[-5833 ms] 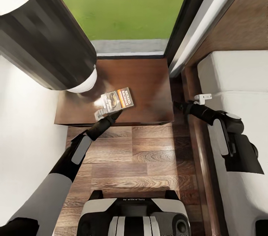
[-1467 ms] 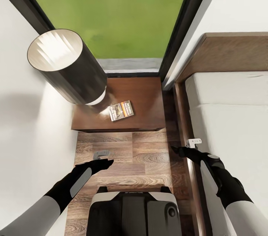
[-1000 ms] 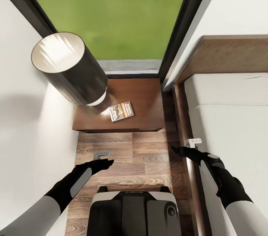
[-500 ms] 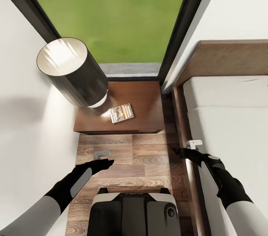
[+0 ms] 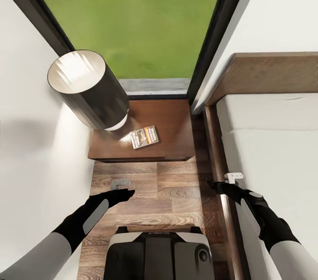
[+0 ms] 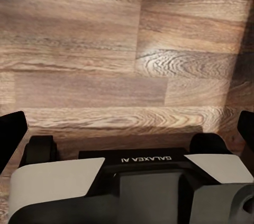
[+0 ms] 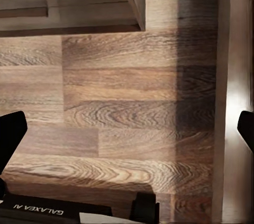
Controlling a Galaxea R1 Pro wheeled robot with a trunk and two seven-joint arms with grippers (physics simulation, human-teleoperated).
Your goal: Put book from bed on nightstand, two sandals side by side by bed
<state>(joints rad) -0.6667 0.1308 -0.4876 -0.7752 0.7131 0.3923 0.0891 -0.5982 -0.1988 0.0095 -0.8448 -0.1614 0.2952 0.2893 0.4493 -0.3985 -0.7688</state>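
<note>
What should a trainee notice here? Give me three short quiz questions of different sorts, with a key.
1. True or false: the book lies on the nightstand.
2. What stands on the nightstand beside the book? A) a lamp B) a mug C) a sandal
3. Fill in: the left tool, jaws apart, hangs over the wood-plank ____.

Key: 1 true; 2 A; 3 floor.

Head looks down; wrists share plank floor (image 6: 106, 49).
</note>
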